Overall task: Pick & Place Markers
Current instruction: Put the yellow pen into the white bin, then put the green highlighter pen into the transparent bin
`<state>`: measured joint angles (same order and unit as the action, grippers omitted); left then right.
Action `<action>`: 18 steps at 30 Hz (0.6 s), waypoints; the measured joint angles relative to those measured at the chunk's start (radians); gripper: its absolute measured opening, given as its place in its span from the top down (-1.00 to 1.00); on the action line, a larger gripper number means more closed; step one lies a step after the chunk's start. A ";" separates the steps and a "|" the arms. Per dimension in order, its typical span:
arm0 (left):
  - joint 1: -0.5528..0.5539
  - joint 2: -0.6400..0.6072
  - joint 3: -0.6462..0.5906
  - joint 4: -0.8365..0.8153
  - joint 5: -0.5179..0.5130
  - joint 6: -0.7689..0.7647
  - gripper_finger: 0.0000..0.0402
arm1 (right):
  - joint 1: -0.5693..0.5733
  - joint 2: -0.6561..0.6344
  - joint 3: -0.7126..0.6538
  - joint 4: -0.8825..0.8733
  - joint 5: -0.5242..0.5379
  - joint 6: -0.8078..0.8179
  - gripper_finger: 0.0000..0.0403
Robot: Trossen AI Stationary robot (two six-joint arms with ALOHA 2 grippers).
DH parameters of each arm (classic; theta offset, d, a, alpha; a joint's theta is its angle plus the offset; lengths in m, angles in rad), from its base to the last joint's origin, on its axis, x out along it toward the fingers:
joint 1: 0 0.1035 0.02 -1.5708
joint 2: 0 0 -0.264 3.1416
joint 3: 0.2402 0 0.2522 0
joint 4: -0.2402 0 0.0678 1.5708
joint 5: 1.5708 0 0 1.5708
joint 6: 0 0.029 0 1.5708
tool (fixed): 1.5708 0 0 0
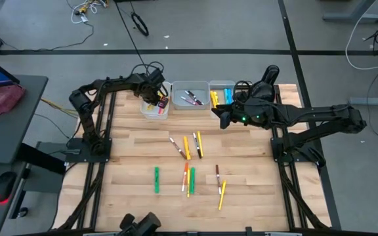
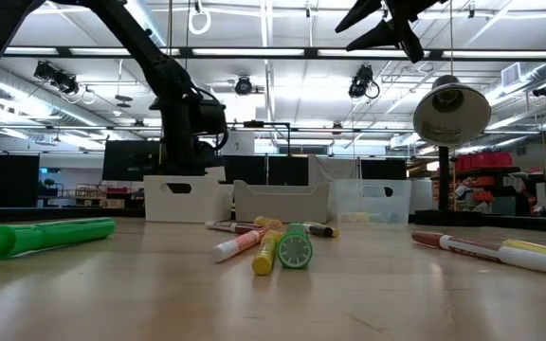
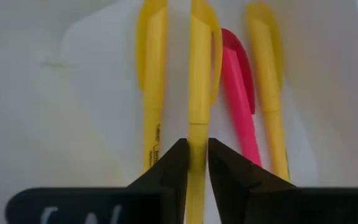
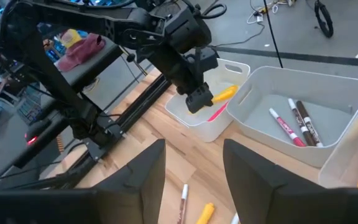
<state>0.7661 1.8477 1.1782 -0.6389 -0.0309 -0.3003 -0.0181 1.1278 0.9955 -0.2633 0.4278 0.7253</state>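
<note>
many markers [image 1: 188, 148] lie scattered on the wooden table [image 1: 130, 164].

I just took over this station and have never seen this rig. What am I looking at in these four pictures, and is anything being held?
Two dark robot arms work at a wooden table. One picture looks straight down, one looks level across the tabletop, and two come from cameras on the wrists. Loose markers lie mid-table; three bins sit along the far edge. The left gripper is inside the left bin, a yellow marker between its fingers, beside other yellow ones and a pink one; whether it still grips or is releasing is unclear. The right gripper hovers open and empty above the table near the right bin.
</note>
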 joint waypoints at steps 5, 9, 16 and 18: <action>0.015 -0.003 0.000 -0.029 0.022 -0.034 0.43 | -0.001 0.000 0.000 0.001 0.002 -0.071 0.19; 0.032 -0.031 0.000 -0.061 0.125 -0.090 0.25 | -0.018 0.000 0.000 0.001 0.001 -0.208 0.19; 0.004 -0.181 0.000 -0.083 0.260 -0.277 0.09 | -0.061 -0.020 0.002 -0.011 -0.061 -0.404 0.19; -0.028 -0.250 0.000 -0.081 0.240 -0.330 0.10 | -0.079 -0.034 0.002 -0.030 -0.105 -0.474 0.19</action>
<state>0.7383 1.5976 1.1782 -0.7198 0.2091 -0.6307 -0.0973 1.0939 0.9970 -0.2929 0.3223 0.2517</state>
